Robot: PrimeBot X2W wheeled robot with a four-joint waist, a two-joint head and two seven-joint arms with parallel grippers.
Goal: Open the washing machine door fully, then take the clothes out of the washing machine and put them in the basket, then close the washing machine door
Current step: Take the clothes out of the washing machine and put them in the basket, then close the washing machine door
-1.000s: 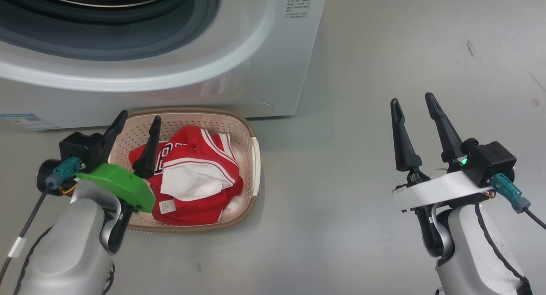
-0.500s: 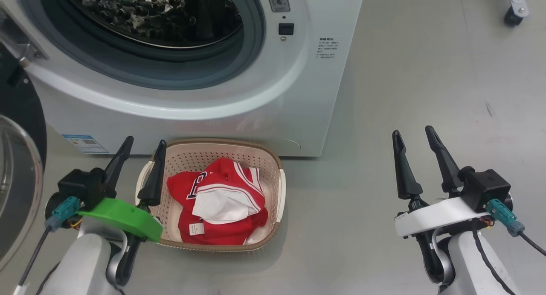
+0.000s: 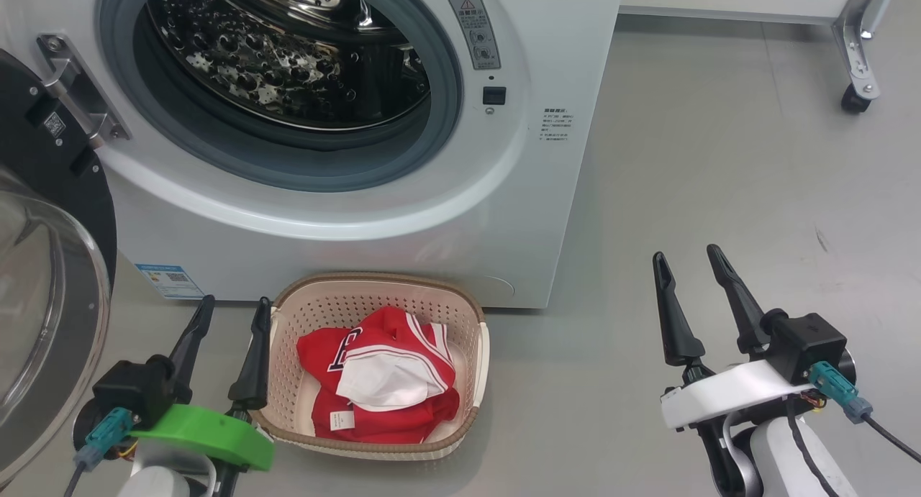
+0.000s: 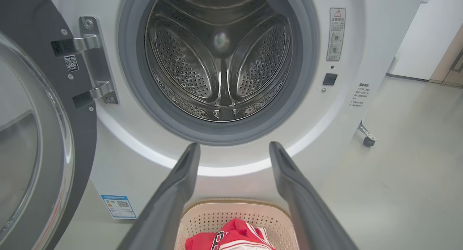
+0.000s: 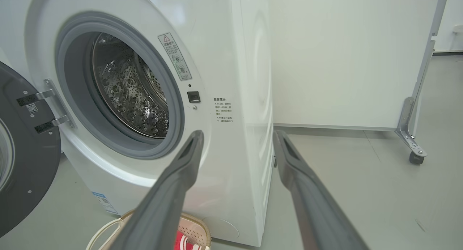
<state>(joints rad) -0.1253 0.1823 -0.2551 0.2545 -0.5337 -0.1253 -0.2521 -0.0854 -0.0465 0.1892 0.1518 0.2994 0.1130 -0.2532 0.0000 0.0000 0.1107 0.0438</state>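
Clothes (image 3: 381,403), red with white trim and a white piece on top, lie heaped in the basket (image 3: 374,299), which sits on the floor (image 3: 719,159) just in front of the washing machine (image 3: 532,216). The washing machine door (image 3: 50,267) stands swung open at the left, its hinge beside the grey gasket. Left pincer (image 3: 235,301) hovers spread wide by the basket's left rim, holding nothing; right pincer (image 3: 685,252) is spread wide too, well apart over the floor
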